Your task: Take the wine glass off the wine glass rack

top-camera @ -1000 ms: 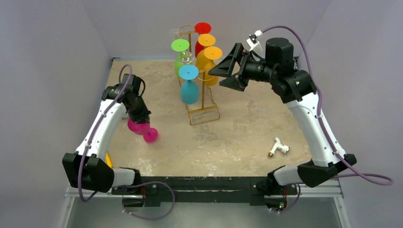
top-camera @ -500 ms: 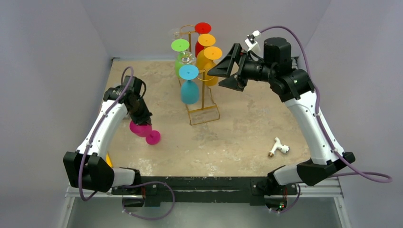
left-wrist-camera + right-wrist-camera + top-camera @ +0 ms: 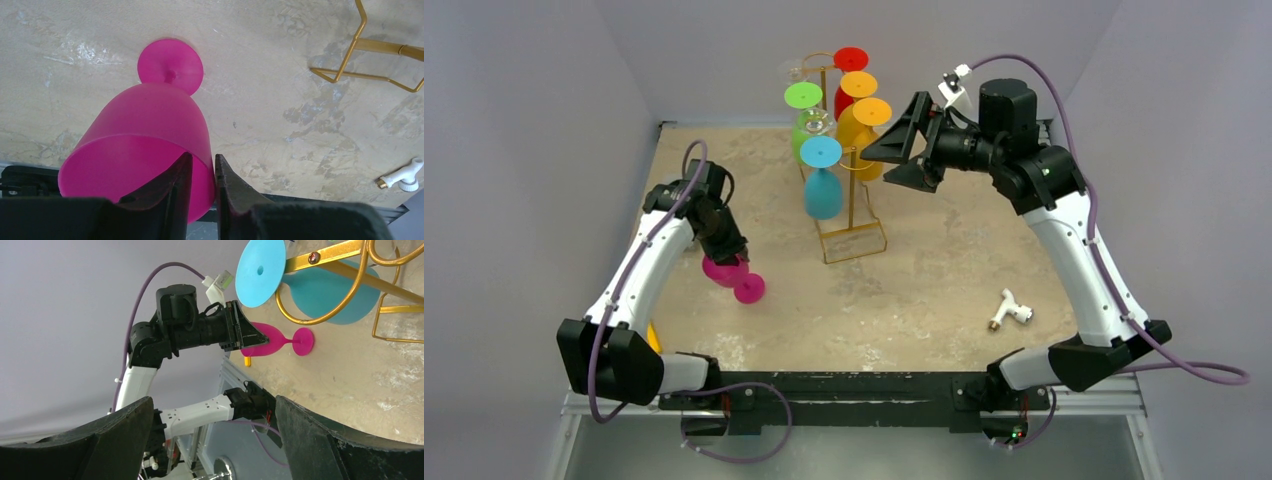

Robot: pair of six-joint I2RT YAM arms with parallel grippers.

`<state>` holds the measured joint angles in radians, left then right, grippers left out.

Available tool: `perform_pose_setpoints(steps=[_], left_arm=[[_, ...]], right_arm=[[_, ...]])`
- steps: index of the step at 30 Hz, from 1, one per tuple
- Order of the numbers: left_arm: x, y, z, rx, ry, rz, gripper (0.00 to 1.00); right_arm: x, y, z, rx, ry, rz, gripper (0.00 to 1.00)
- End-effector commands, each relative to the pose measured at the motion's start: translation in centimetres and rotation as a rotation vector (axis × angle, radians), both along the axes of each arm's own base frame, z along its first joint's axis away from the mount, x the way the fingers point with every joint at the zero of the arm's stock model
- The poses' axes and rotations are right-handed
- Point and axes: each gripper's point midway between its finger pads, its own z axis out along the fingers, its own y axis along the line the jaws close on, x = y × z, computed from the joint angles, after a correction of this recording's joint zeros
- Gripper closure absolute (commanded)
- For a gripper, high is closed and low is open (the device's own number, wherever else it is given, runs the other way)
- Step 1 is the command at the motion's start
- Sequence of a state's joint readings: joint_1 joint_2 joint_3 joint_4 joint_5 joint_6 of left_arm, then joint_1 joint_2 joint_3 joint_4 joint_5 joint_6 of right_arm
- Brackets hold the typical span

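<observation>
The gold wire wine glass rack (image 3: 852, 200) stands at the back middle of the table, with several coloured glasses hanging from its arms. My left gripper (image 3: 200, 165) is opening at the rim of a magenta wine glass (image 3: 150, 130), one finger inside the bowl and one outside. That glass (image 3: 729, 272) is tilted with its foot (image 3: 749, 289) on the table, to the left of the rack. My right gripper (image 3: 886, 150) is open and empty, held in the air beside the orange glass (image 3: 864, 135) on the rack's right side.
A small white plastic fitting (image 3: 1009, 311) with a brass end lies on the table at the front right. A yellow thing (image 3: 654, 336) shows behind the left arm's base. The rack's wire base (image 3: 370, 60) appears at the top right of the left wrist view.
My left gripper has carried the magenta glass a little toward the front and right. The right arm has barely moved.
</observation>
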<state>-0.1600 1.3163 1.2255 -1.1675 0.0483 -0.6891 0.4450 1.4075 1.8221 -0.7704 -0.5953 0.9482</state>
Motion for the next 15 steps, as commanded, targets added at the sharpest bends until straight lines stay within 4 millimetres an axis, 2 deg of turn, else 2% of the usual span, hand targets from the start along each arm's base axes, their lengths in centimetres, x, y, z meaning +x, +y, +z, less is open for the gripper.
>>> perform_pose_setpoints(steps=[1,5,15], left_arm=[[1.2,-0.7,2.0,-0.014,-0.073,-0.002,0.77],[1.3,-0.6,3.2,-0.007,-0.091,0.005,0.70],[1.5,-0.2,8.0,-0.007,-0.228,0.012,0.38]], right_arm=[[-0.4,0.1,1.0,0.013,-0.047,0.031,0.09],[-0.4,0.1,0.8,0.010,-0.047,0.034,0.09],[-0.5,0.1,0.6,0.012,-0.056,0.035,0.09]])
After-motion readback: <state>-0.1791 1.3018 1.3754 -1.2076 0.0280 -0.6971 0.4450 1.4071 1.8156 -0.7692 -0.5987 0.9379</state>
